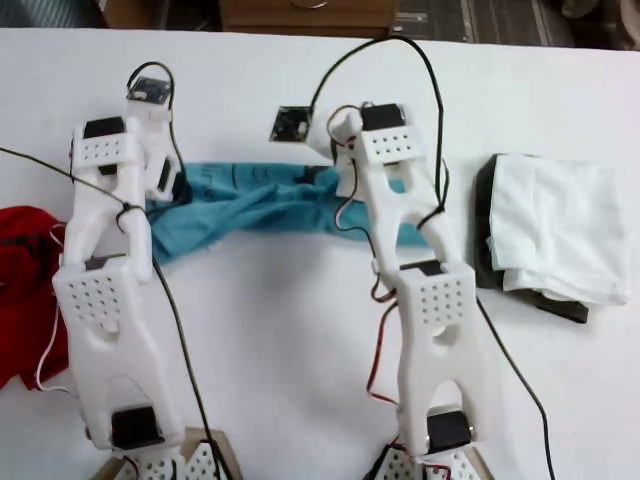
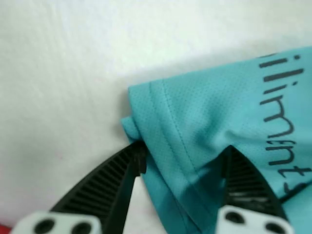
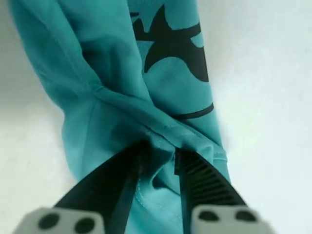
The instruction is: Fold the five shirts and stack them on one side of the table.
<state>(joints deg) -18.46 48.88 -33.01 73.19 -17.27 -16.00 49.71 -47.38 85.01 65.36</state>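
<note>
A teal shirt [image 1: 260, 210] lies bunched into a long band across the middle of the white table [image 1: 300, 340]. My left gripper [image 1: 168, 185] is at its left end. In the left wrist view the left gripper [image 2: 183, 161] is open, its fingers straddling the hemmed corner of the teal shirt [image 2: 204, 122]. My right gripper [image 1: 345, 185] sits over the band's right part. Seen from the right wrist, the right gripper [image 3: 161, 161] is shut on a raised fold of the teal shirt [image 3: 122, 83] with black print.
A crumpled red shirt [image 1: 20, 250] lies at the table's left edge beside the left arm. At the right, a folded white shirt [image 1: 555, 225] rests on a dark folded one [image 1: 562, 306]. Black and red cables [image 1: 380, 350] trail by the right arm.
</note>
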